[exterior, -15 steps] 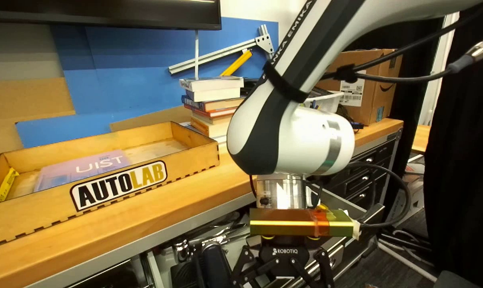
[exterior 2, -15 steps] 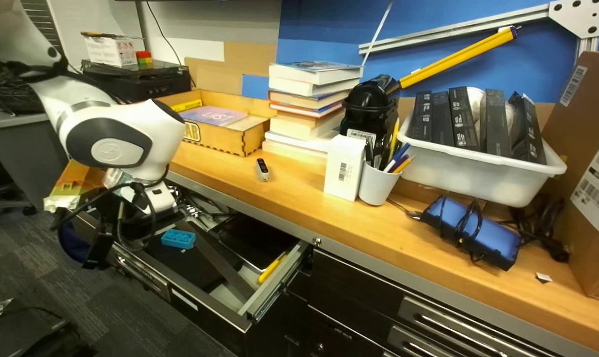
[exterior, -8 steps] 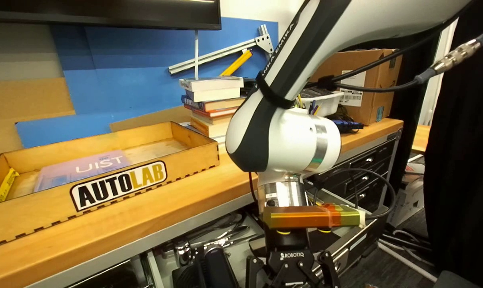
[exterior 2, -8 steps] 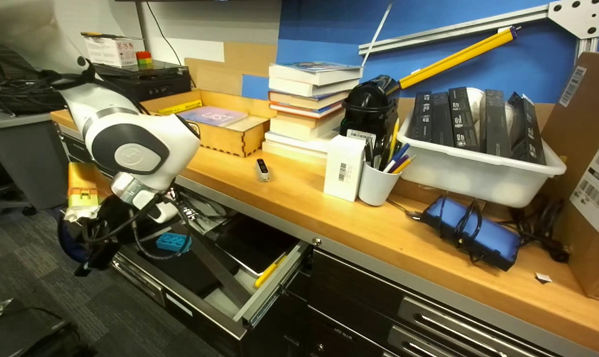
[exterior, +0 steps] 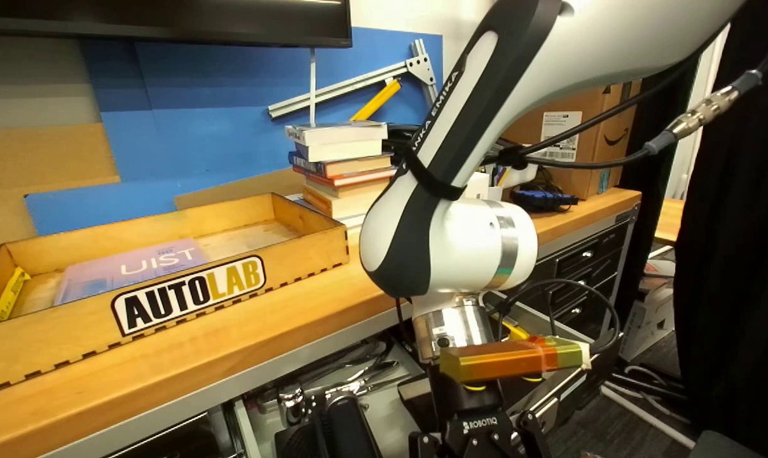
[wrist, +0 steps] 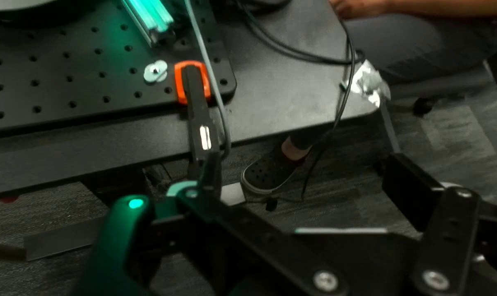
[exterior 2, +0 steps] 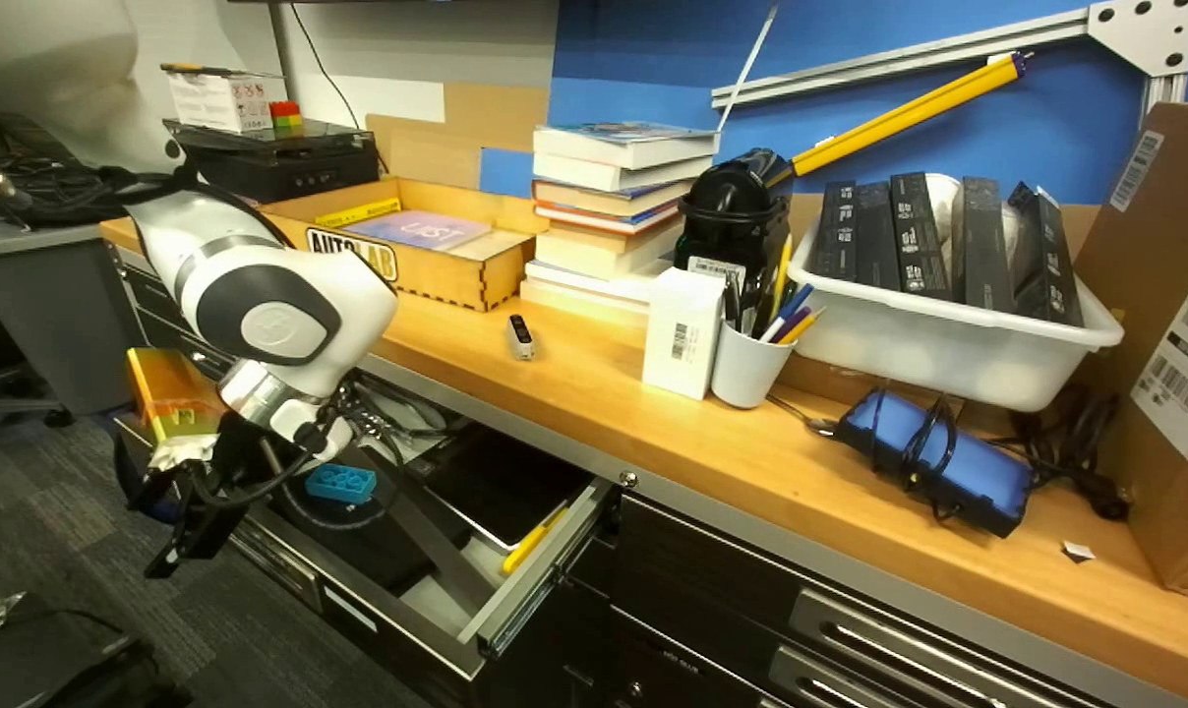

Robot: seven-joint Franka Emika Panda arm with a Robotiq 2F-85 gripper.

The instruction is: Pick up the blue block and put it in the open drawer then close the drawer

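The blue block [exterior 2: 341, 483], a small cyan studded brick, lies on dark clutter inside the drawer [exterior 2: 412, 634] in an exterior view. The drawer stands pulled out of the dark cabinet; its front also shows in an exterior view [exterior: 552, 394]. The block does not show in the wrist view. My gripper [wrist: 311, 183] is open, its jaws wide apart with nothing between them. In an exterior view one of its fingers [exterior 2: 169, 559] hangs outside the drawer front, left of the block. In the other exterior picture the fingertips are cut off. Whether the gripper touches the drawer I cannot tell.
The wooden worktop [exterior 2: 574, 393] runs above the drawer. A small grey-black device [exterior 2: 520, 337], a wooden tray [exterior: 308, 254] and stacked books [exterior 2: 614, 197] stand on it. In the wrist view a black perforated board [wrist: 67, 94], an orange clamp [wrist: 178, 88] and a person's shoe [wrist: 265, 172] show.
The drawer has slid a little further out, carrying the blue block along. My arm and gripper have moved lower in both exterior views.
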